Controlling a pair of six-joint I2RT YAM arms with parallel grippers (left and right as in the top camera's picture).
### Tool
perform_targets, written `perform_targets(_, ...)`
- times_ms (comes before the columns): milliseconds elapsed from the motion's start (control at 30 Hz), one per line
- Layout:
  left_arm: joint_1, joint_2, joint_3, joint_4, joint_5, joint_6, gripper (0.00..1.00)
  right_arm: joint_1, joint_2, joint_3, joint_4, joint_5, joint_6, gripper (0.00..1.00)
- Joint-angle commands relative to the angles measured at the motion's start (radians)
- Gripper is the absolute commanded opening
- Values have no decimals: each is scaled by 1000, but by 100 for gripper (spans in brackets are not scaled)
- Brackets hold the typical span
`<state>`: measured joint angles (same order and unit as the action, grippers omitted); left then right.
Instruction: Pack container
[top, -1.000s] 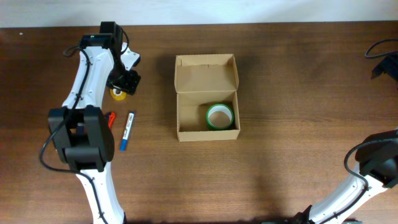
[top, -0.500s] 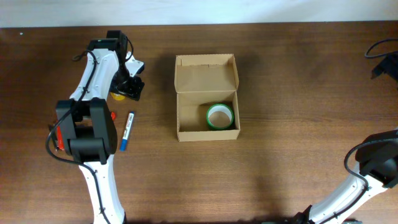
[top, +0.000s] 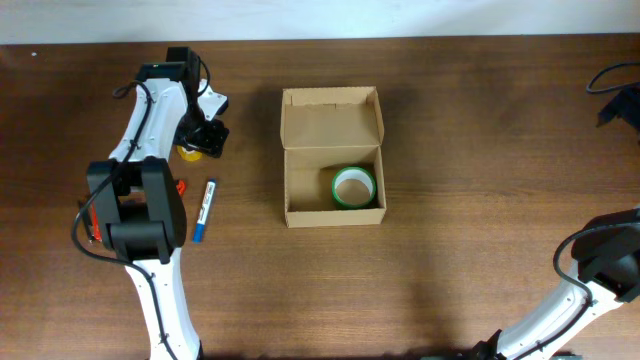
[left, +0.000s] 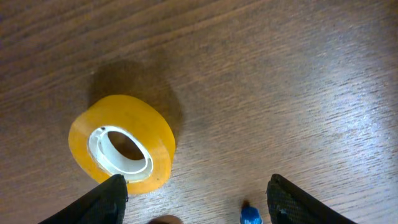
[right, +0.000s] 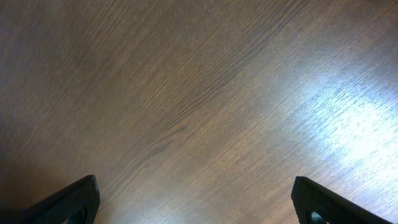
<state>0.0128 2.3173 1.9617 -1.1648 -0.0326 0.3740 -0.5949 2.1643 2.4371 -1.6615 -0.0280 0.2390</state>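
The container (top: 332, 158) is a tan cardboard box with its flap lid folded back, standing mid-table. A green tape roll (top: 353, 187) lies inside it at the right. My left gripper (top: 203, 136) hovers at the upper left over a yellow tape roll (top: 187, 152). In the left wrist view the yellow tape roll (left: 121, 143) lies tilted just ahead of the left fingertip (left: 107, 200). The left gripper (left: 199, 200) is open, with a marker's blue end showing between its fingers. My right gripper (right: 199, 205) is open over bare table.
A blue-capped marker (top: 205, 208) lies below the yellow roll, its blue end (left: 250, 214) showing between the left fingers. A small red object (top: 180, 187) sits beside the left arm. The right arm (top: 605, 265) stands at the far right edge.
The left arm has shifted its pose slightly while its gripper stayed above the yellow roll. Jaw widths are unchanged and the right arm has not moved.
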Motion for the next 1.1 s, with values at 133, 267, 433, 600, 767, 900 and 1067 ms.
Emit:
perform_targets(133,4,24,15,16,15,6,71,-1,-28,-3,0,6,1,99)
perform_targets(267,4,30,15,21,15,6,71,-1,-28,-3,0,6,1,99)
perform_targets(433,4,43,15,20,27,5,71,-1,-28,-3,0,6,1,99)
perform_targets(600,4,45,15,21,27,5,71,-1,-28,-3,0,6,1,100)
perform_targets(767,8,47,15,21,27,5,71,-1,-28,-3,0,6,1,99)
perform_targets(900,14,61,15,21,30,5,71,-1,-28,-3,0,6,1,99)
perform_targets(1067,14,85,15,18,38,5,71,-1,-28,-3,0,6,1,99)
